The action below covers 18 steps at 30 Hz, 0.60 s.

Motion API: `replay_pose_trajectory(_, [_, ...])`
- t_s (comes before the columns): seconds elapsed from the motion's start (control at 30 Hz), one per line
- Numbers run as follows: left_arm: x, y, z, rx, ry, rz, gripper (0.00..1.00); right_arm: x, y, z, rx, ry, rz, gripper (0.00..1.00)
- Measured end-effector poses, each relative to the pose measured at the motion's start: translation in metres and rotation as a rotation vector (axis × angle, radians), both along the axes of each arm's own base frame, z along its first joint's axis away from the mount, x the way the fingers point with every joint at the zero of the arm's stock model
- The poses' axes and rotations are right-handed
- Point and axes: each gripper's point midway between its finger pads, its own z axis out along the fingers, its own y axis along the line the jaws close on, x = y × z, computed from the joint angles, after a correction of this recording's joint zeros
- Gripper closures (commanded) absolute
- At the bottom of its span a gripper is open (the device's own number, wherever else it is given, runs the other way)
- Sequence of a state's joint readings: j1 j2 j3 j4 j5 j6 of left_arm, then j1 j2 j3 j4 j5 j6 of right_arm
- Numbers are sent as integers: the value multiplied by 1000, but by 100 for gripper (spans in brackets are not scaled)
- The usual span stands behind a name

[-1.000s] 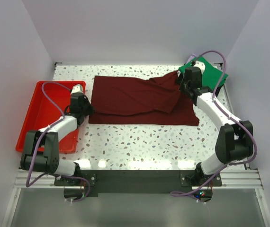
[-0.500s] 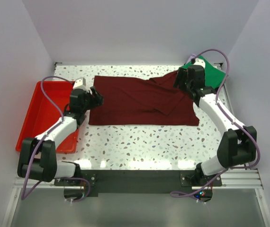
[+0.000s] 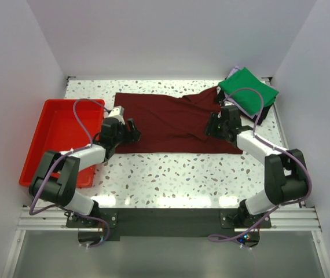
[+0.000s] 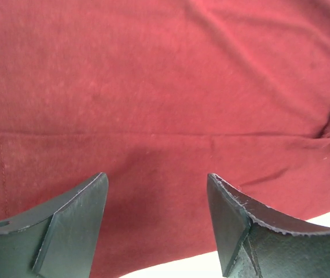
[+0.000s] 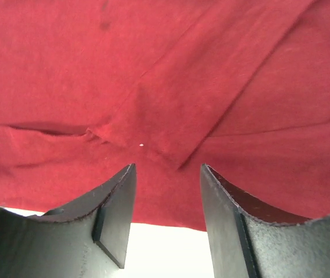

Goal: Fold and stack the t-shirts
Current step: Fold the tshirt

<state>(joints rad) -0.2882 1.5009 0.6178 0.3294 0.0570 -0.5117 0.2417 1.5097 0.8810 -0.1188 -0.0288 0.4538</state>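
- The maroon t-shirt [image 3: 171, 119] lies in the middle of the table [image 3: 176, 174].
- The left gripper [image 3: 132, 131], jaws apart and empty, is over its left edge.
- The right gripper [image 3: 211, 125], also apart and empty, is over its right side.

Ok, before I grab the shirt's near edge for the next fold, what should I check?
1. Left gripper open, nothing between its fingers: ok.
2. Right gripper open, nothing between its fingers: ok.
3. Both grippers over the maroon shirt near its front edge: ok.
4. Maroon shirt lying flat: not ok, its right side is creased and overlapped.
5. Maroon shirt apart from the green shirt: cannot tell.
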Motion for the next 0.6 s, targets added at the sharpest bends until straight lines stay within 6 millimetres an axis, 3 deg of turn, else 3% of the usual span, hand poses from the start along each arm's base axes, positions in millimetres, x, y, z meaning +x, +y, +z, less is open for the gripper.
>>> replay_pose_trajectory(0.37, [-1, 3, -6, 18, 3, 4, 23, 0, 16, -41, 13, 80, 34, 54])
replay_pose_trajectory(0.6, [0, 6, -7, 36, -2, 8, 23, 0, 20, -46, 5, 86, 42, 54])
